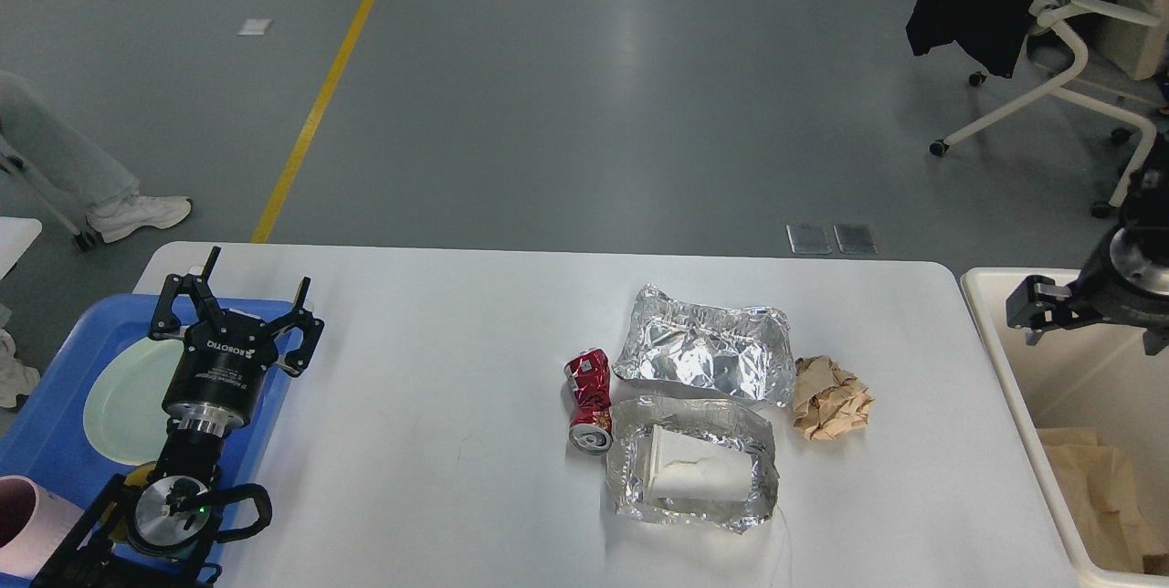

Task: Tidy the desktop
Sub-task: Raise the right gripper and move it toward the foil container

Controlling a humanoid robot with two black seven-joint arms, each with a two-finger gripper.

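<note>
White desktop [438,369] right of spread-fingered left gripper [239,292]; right gripper [1037,305] state unclear

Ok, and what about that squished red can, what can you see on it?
The red can is a crushed drink can, shiny metal with some white print too small to read. It is dented and bent in the middle. It lies on its side on the white desktop, its silver end facing the near edge. It sits just left of the two foil trays and looks like it touches, or nearly touches, the nearer foil tray. No gripper is near it.
</note>
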